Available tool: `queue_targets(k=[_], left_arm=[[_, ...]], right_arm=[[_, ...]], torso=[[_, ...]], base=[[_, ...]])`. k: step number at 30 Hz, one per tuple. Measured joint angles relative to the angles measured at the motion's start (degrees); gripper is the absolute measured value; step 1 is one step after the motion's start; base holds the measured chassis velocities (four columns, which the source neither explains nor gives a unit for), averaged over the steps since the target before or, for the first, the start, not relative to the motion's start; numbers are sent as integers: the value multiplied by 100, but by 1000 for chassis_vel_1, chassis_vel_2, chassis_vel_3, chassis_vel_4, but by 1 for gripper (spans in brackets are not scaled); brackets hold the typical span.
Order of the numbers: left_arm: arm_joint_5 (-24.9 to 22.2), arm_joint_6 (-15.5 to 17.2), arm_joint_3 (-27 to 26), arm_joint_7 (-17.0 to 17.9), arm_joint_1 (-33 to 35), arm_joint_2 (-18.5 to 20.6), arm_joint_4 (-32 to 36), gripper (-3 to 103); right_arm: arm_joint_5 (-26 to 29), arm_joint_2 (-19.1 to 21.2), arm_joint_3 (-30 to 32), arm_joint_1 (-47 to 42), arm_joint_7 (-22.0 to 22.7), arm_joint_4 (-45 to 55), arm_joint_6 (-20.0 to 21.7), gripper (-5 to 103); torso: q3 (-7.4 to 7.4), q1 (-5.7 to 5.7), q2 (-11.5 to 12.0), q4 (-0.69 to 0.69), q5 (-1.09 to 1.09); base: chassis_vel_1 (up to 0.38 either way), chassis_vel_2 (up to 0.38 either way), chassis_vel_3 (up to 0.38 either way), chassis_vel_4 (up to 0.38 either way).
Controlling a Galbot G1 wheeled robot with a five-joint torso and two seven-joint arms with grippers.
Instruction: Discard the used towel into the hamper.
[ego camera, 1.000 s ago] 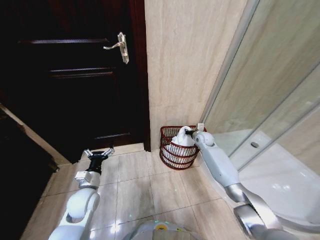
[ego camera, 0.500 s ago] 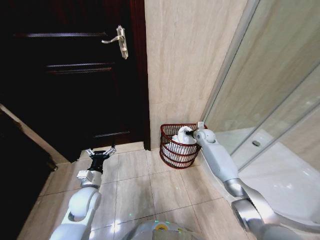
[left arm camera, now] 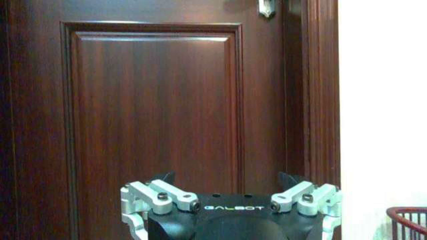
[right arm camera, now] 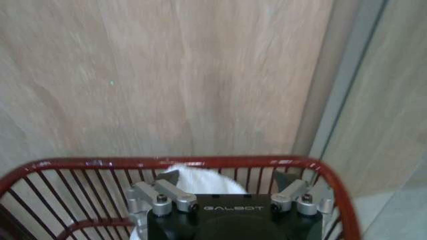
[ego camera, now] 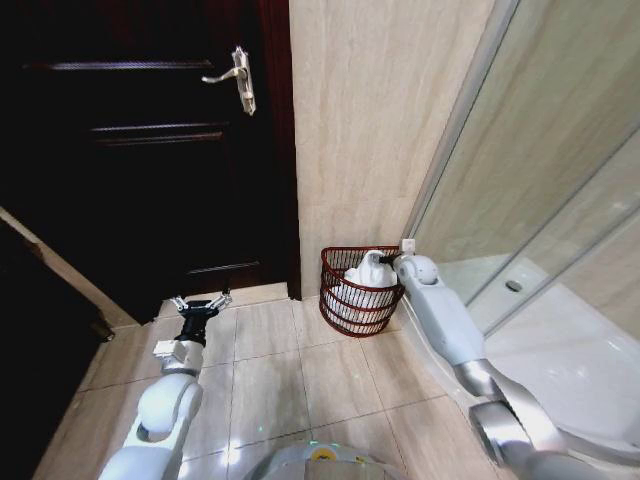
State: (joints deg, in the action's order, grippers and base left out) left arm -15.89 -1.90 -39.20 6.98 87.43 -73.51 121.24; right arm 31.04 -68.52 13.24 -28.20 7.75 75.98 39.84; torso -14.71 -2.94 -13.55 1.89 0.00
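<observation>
So the hamper [ego camera: 360, 292], a small round dark red-brown wire basket with an open top, sits on the beige tiled floor [ego camera: 300, 380] right in the corner, against the beige marble-look wall [ego camera: 370, 120] and just beside the glass shower screen [ego camera: 560, 200]. The dark brown panelled wooden door [ego camera: 150, 170] is on its other side, with a silver lever handle [ego camera: 238, 80] higher up.

The used towel [ego camera: 368, 276], a white bunched-up cloth, is inside the hamper, heaped so its top pokes up around rim level. The right tool [ego camera: 383, 263] is reaching in over the hamper's rim from the shower side, right at the top of the towel. In the right wrist view the tool [right arm camera: 227, 176] sits low over the basket with its two dark fingertips [right arm camera: 167, 176] spread wide apart, and the white towel [right arm camera: 200, 181] shows between them, with the red wire rim [right arm camera: 167, 163] running across just beyond. Honestly can't tell whether the pads are touching the cloth, but the tool looks wide, not clamped on it.

The left tool [ego camera: 199, 304] is parked low over the floor tiles, well apart from the hamper, pointing at the door. The left wrist view shows it [left arm camera: 227, 177] spread wide with nothing in it, door panel [left arm camera: 153, 100] straight ahead and a sliver of hamper rim [left arm camera: 407, 214] at the edge.
</observation>
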Motion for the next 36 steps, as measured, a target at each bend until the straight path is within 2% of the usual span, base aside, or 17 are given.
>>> queue_targets(k=[2,7,12,17,21,25,28,32,36], left_arm=[[32,-1,67,0,-3,-17,6,100],[89,-1,151,0,-3,-34,44,100],[117,-1,173,0,16,-45,60,100],[132,-19,142,5,74,-52,85,100],[114,-25,62,8,94,-21,89,100],[62,-20,4,9,71,9,104,100],[36,-15,-23,9,63,13,113,100],[18,-13,-85,10,83,0,121,100],[15,-14,-142,10,130,-6,145,100]], right_arm=[[90,190,71,-158,48,453,20,99],[313,422,133,-307,180,1038,10,100],[401,460,117,-286,202,1095,-42,100],[356,312,-105,13,138,499,-137,100],[-112,128,-347,365,-383,-286,-370,100],[-363,-98,-442,604,-530,-856,-426,100],[-450,-185,-449,634,-589,-1038,-422,100],[-782,-298,-395,524,-907,-1338,-399,100],[-818,-345,-317,401,-974,-1507,-381,100]], torso=[[-6,-3,-8,0,1],[-13,-6,-21,-1,1],[-17,-7,-26,-1,1],[-22,-10,-32,0,1],[-26,-11,-36,1,0],[-28,-13,-39,1,-1],[-29,-13,-40,2,0],[-31,-14,-44,-1,-1],[-31,-14,-45,0,-1]], base=[[0,0,0,0],[0,0,0,0],[0,0,0,0],[0,0,0,0],[0,0,0,0],[0,0,0,0],[0,0,0,0],[0,0,0,0],[0,0,0,0]])
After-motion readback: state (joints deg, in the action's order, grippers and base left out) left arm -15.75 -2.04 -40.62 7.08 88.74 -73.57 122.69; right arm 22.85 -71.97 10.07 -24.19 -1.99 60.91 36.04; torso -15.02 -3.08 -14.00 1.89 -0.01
